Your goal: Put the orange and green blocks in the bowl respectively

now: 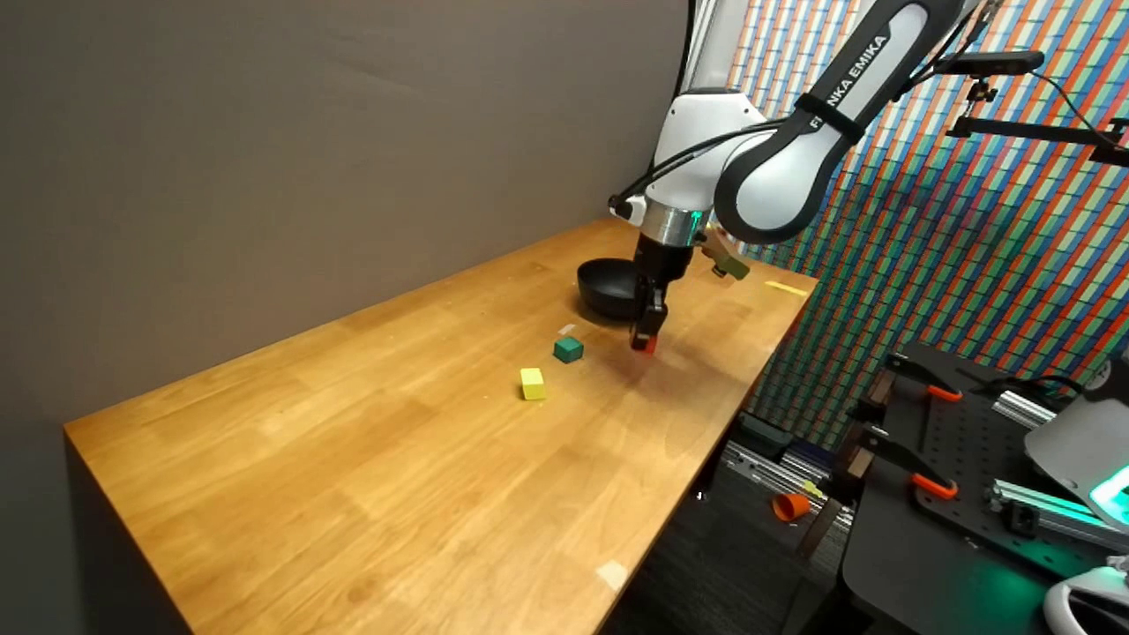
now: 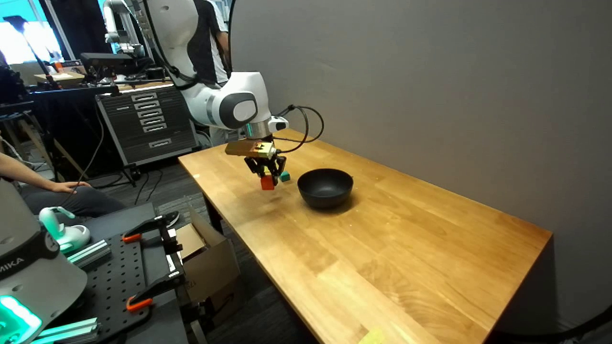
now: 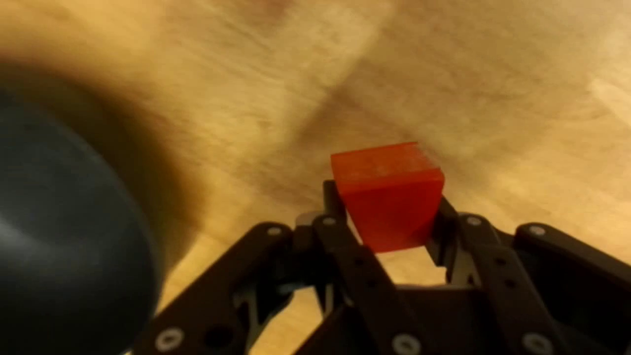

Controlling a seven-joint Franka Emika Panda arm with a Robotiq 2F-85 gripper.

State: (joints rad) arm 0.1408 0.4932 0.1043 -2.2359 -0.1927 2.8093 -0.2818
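– Hand [image 3: 389, 212], foremost in the wrist view: report state.

– Pinching the orange block [image 3: 389, 190] by two opposite sides. Its underside is clear of the worktop [image 1: 379, 459].

– Locate the bowl [image 2: 325, 200].

– At three o'clock from the orange block in an exterior view, nine o'clock in the wrist view; near, not touching. Both task blocks are outside it.

– Green block [image 1: 569, 349]?

– Resting on the worktop, at nine o'clock from the hand in an exterior view. The yellow block [image 1: 532, 384] lies near it, between seven and eight o'clock. It is not a task item.

– List the likely faults.

– Fault 1, bowl strike. Cause: traversing before the orange block is raised higher than the bowl. Probable effect: bowl shoved, block knocked loose. Fault 2, slip or pivot. Cause: an off-centre pinch combined with a jerky lift. Fault 3, missed drop. Cause: releasing before the block is well over the bowl; it would likely tumble to the worktop. Fault 4, disturbed green block. Cause: a low swing, since it sits near the hand.
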